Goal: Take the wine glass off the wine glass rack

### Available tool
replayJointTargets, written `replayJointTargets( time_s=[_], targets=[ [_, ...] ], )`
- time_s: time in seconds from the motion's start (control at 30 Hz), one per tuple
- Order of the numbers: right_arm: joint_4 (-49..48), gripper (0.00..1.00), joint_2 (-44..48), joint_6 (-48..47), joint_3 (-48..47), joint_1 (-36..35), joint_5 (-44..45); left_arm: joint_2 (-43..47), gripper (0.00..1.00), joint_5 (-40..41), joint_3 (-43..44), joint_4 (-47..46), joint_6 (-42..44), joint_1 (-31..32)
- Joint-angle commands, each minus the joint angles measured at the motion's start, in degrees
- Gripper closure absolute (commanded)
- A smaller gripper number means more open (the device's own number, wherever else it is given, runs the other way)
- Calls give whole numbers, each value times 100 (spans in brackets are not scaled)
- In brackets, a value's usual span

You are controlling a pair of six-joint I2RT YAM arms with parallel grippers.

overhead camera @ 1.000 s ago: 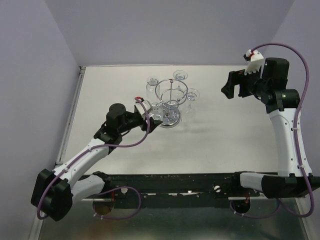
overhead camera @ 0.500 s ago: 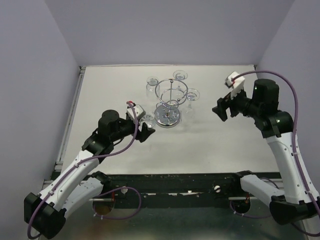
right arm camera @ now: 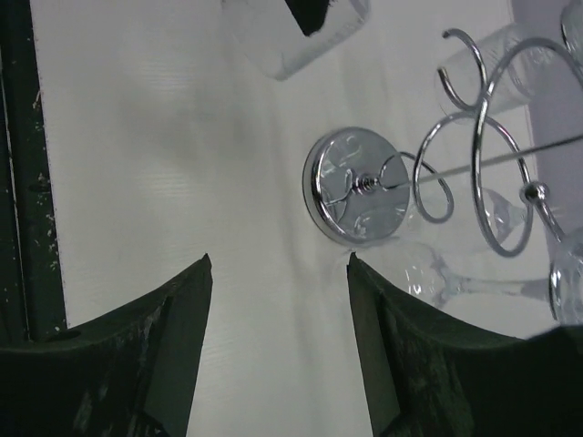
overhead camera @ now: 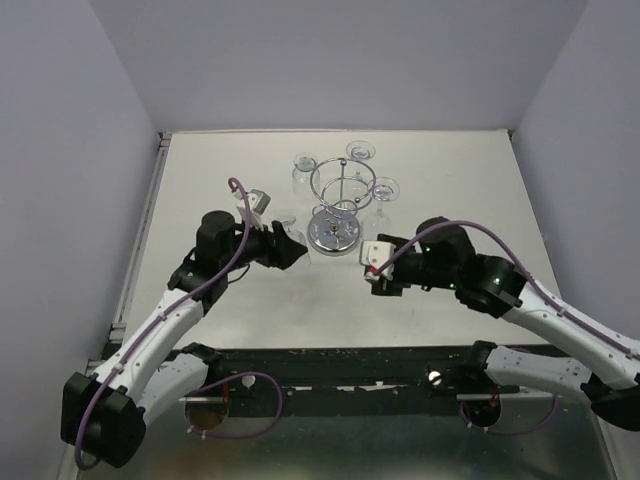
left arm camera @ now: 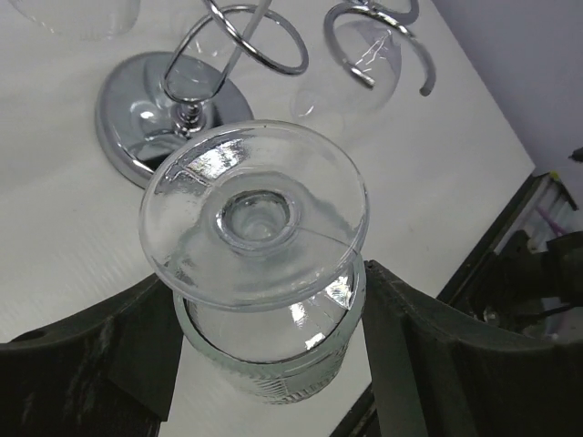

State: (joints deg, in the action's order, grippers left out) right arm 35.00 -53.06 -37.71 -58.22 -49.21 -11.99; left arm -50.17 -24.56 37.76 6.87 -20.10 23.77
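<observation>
The wine glass rack [overhead camera: 338, 200] is a chrome wire stand with a round mirrored base, at the far middle of the table. Three clear glasses still hang on its loops. My left gripper [overhead camera: 288, 246] is shut on the bowl of a clear wine glass [left arm camera: 256, 215], with its foot toward the camera. It holds the glass just left of the rack base [left arm camera: 153, 98] and clear of the loops. My right gripper [overhead camera: 374, 266] is open and empty, high over the table just right of and nearer than the rack base [right arm camera: 360, 198].
Hanging glasses sit at the rack's far left [overhead camera: 305, 163], far side [overhead camera: 360, 151] and right [overhead camera: 385, 190]. A raised table edge [overhead camera: 150, 215] runs along the left. The black mounting rail [overhead camera: 350, 358] lies at the near edge.
My left gripper has drawn the wine glass away from the rack, leftward and nearer. My right arm has swung down from the far right to beside the rack base.
</observation>
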Motion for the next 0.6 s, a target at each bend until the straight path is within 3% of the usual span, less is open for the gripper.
replayJointTargets(
  time_s=[0.0,0.1,0.27,0.43,0.57],
  targets=[
    [-1344,32,-458,-210,415,-737,654,-492,100,-936,-715,-1730,-2284,-372],
    [-1925,35,-924,-332,539,-1142,759,-722,100,-955,-1208,-2435,-3489,-750],
    [-2611,40,-1584,-500,653,-1415,926,-669,100,-1006,-1586,-2304,-4387,-1567],
    [-3437,39,-2234,-448,575,-1661,1163,-476,100,-1051,-1798,-2182,-4626,-1726],
    [-4001,41,-2910,-324,294,-1785,1726,-686,100,-1629,-1904,-2313,-4810,-2068]
  ],
)
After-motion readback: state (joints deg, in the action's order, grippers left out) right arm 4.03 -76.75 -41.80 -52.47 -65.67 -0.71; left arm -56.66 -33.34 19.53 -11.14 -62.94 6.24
